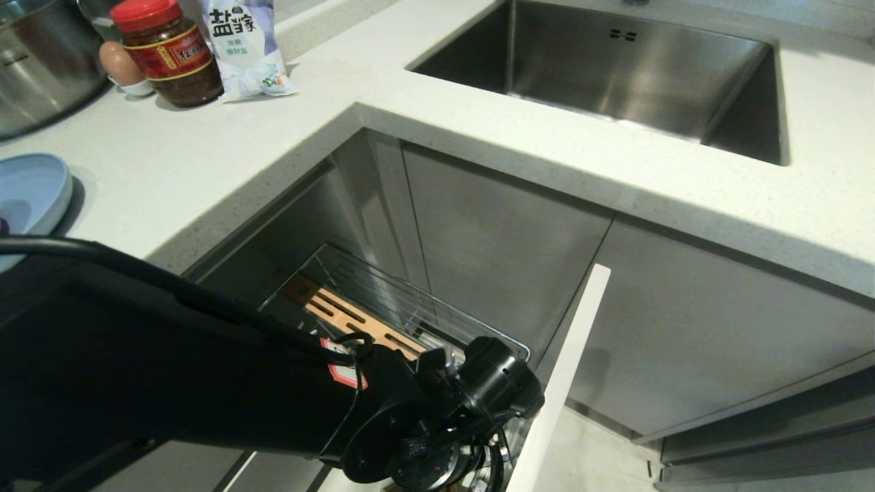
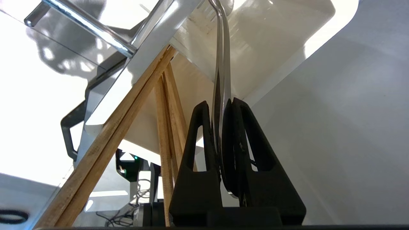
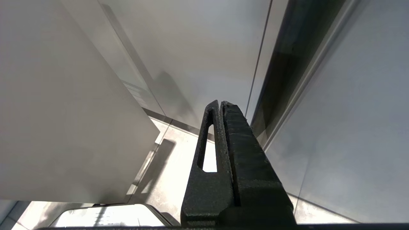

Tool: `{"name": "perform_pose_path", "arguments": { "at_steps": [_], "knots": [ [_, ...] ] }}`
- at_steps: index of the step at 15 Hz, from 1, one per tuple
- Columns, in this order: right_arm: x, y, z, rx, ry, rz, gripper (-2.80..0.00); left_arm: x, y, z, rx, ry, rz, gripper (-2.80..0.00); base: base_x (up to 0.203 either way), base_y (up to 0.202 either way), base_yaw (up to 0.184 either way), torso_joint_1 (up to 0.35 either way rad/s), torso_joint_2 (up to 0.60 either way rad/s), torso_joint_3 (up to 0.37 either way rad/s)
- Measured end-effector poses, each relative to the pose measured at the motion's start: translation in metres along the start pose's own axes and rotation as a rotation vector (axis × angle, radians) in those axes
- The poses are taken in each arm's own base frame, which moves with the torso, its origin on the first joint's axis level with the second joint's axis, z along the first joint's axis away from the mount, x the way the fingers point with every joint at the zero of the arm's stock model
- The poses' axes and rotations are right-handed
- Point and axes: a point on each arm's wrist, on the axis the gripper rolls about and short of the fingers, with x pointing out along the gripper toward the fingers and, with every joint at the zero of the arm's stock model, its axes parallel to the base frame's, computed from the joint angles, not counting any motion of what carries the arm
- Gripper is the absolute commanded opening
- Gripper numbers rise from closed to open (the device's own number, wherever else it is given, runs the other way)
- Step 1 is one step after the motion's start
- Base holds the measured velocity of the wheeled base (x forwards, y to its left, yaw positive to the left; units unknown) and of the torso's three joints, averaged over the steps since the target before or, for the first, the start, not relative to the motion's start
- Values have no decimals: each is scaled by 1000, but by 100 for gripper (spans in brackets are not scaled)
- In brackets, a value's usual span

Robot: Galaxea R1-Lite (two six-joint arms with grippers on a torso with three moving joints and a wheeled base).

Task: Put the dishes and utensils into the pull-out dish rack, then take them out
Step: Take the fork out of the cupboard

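Observation:
My left gripper (image 2: 220,103) is shut on the handle of a slim silver utensil (image 2: 222,57) that stands in the white cutlery caddy (image 2: 271,48); its working end is hidden, so fork or spoon cannot be told. Wooden chopsticks (image 2: 127,121) lean in the caddy beside the fingers. In the head view my left arm (image 1: 437,410) reaches down over the pull-out dish rack (image 1: 383,294), hiding the gripper. The light-blue plate (image 1: 31,191) lies on the counter at far left. My right gripper (image 3: 220,103) hangs shut and holds nothing beside cabinet fronts.
The rack's pale cabinet front (image 1: 567,355) stands pulled out to the right of my arm. A steel sink (image 1: 615,68) is set in the counter behind. A steel pot (image 1: 41,61), an egg (image 1: 119,65), a red-lidded jar (image 1: 167,51) and a salt bag (image 1: 243,44) stand at the back left.

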Motion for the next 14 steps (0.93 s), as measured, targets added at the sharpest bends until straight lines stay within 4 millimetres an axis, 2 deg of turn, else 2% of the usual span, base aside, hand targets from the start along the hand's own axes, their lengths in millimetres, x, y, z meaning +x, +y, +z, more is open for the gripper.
{"name": "perform_pose_path", "arguments": {
  "at_steps": [6,14],
  "knots": [
    [0,0,0,0,0,0,-280,-2,1,1,21,-5,0,-280,0,0,0,0,0,0],
    [0,0,0,0,0,0,-280,-36,8,15,48,-36,14,-280,0,0,0,0,0,0]
  ]
}}
